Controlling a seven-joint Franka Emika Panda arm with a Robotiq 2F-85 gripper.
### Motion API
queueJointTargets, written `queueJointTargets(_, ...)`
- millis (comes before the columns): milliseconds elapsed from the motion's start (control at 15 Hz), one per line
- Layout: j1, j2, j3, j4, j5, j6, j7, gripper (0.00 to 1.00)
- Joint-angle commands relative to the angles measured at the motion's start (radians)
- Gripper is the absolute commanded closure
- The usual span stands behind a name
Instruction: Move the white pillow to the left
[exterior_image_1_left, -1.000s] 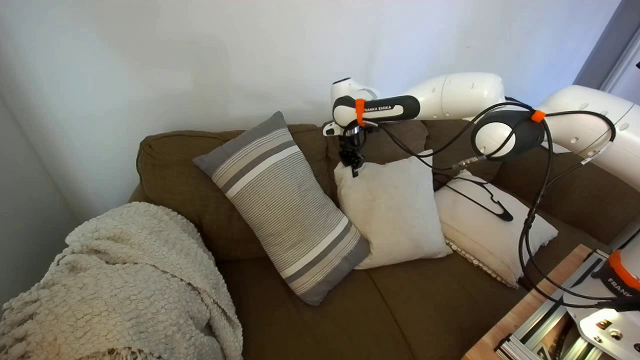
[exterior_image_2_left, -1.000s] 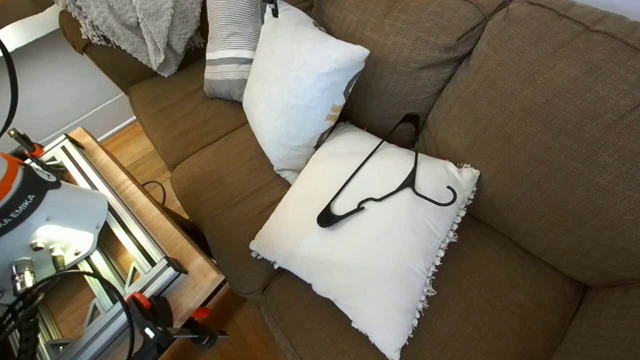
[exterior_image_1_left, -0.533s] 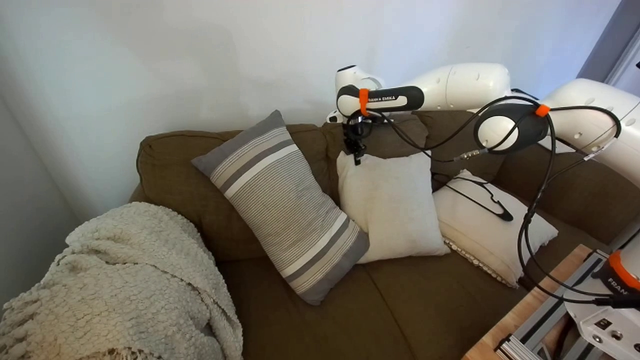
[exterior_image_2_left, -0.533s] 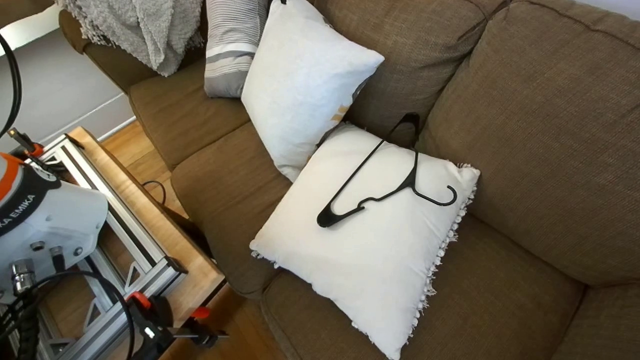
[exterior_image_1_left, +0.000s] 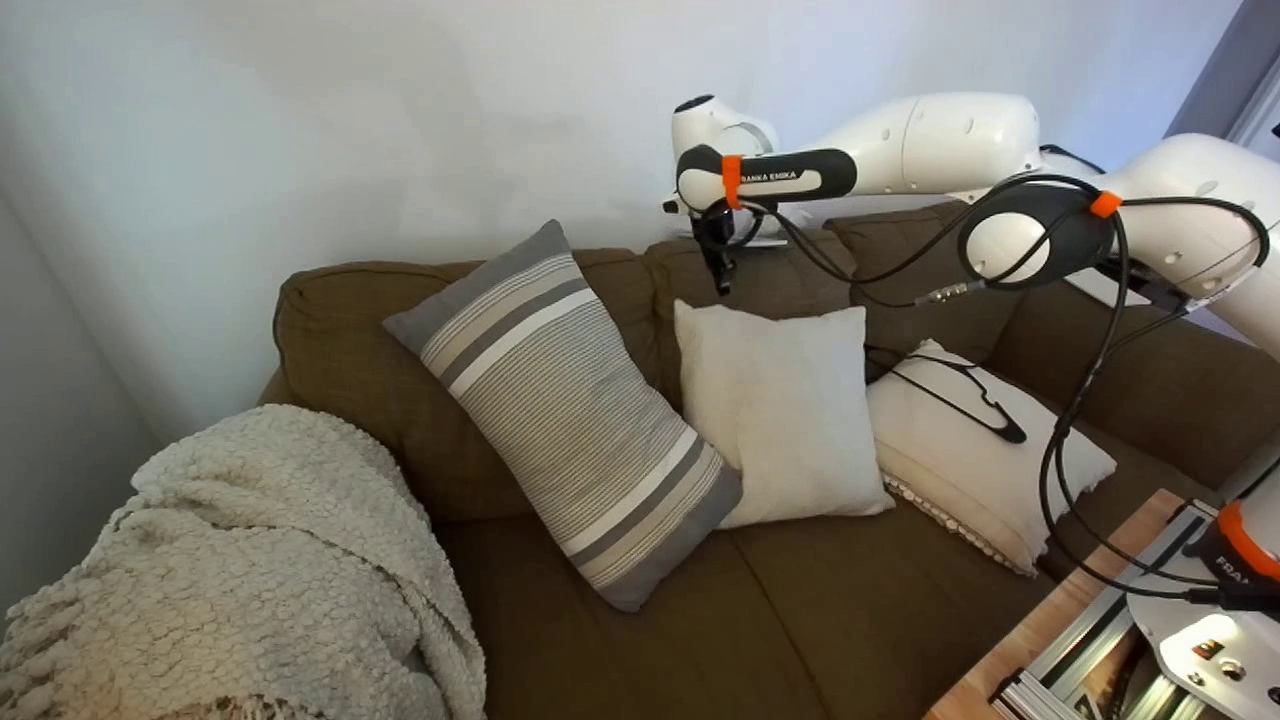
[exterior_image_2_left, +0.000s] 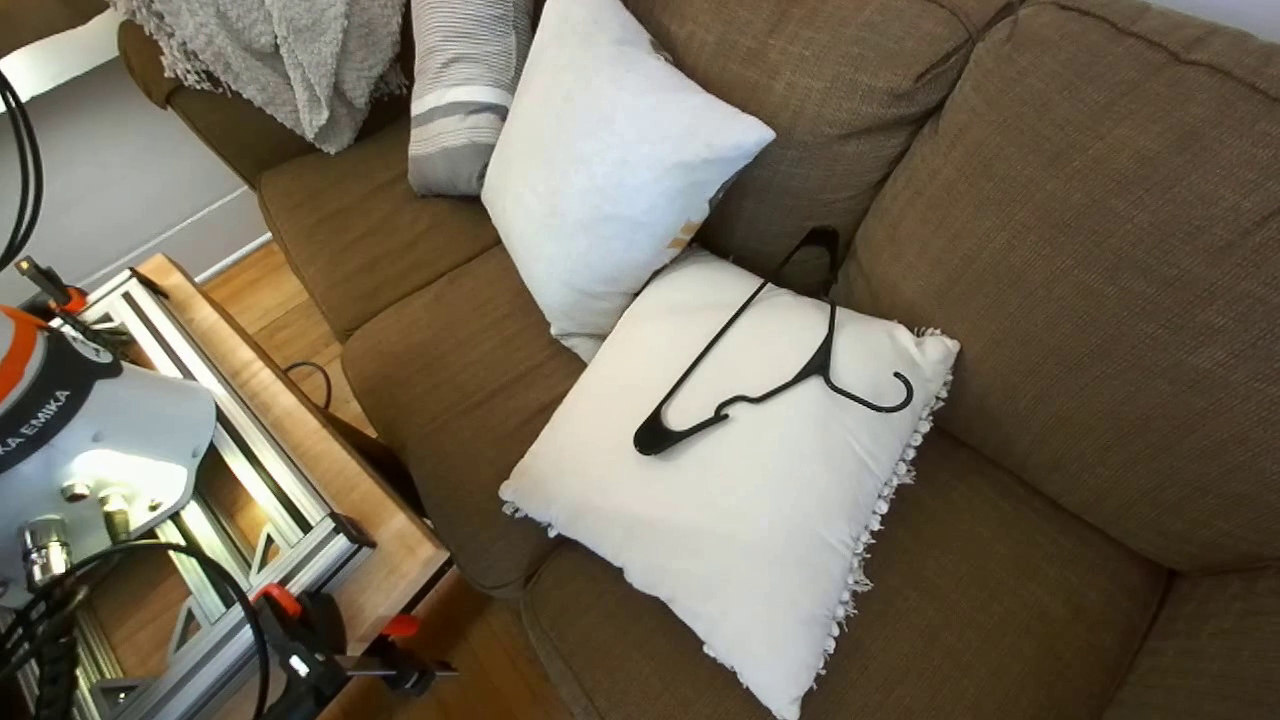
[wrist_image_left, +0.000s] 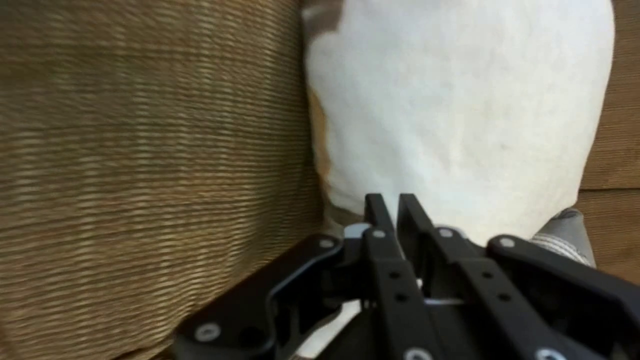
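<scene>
Cream-white cloth, item 1: the white pillow (exterior_image_1_left: 790, 410), leaning on the back of the couch (exterior_image_1_left: 640, 670) at the middle. Since 1.0 s ago its far left corner has come up higher, and in an exterior view its right corner has shifted right and nearer.

Item 2: my gripper (wrist_image_left: 391, 200). 1.0 s ago I had it down at that far left corner; now I have it raised just above, clear of the cloth in an exterior view, with the arm (exterior_image_1_left: 940, 145) higher too. Jaws slightly parted, a narrow slot between them, white cloth showing behind.

Item 3: grey striped pillow (exterior_image_1_left: 570, 410), tilted, immediately left; its near right end overlaps the white pillow's near left corner and stands in my way on that side.

Item 4: nubby throw blanket (exterior_image_1_left: 300, 570), draped over the left end.

Item 5: tasselled pillow (exterior_image_2_left: 720, 500), right, overlapping item 1's lower right edge in an exterior view; 1 black hanger (exterior_image_2_left: 655, 437) lies on it.

Item 6: wooden table (exterior_image_2_left: 325, 460), near side, bearing my robot base (exterior_image_2_left: 110, 440).

Condition of item 1: square, plain front, lightly creased; mustard and grey patches along the edge towards the couch back.
</scene>
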Motion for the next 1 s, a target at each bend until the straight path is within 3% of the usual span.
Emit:
queueJointTargets(0, 0.025, -0.132, -0.063, -0.055, -0.064, 0.045, 0.093, 0.97)
queueJointTargets(200, 0.043, -0.229, -0.115, -0.052, -0.117, 0.036, 0.129, 1.00)
queueJointTargets(267, 0.041, -0.266, -0.119, -0.062, -0.129, 0.035, 0.088, 0.74)
queueJointTargets(400, 0.022, -0.337, -0.109, -0.101, -0.111, 0.033, 0.061, 0.68)
queueJointTargets(600, -0.045, -0.413, -0.049, -0.204, -0.004, 0.049, 0.039, 0.44)
queueJointTargets(933, -0.150, -0.402, 0.052, -0.418, 0.175, 0.329, -0.092, 0.06)
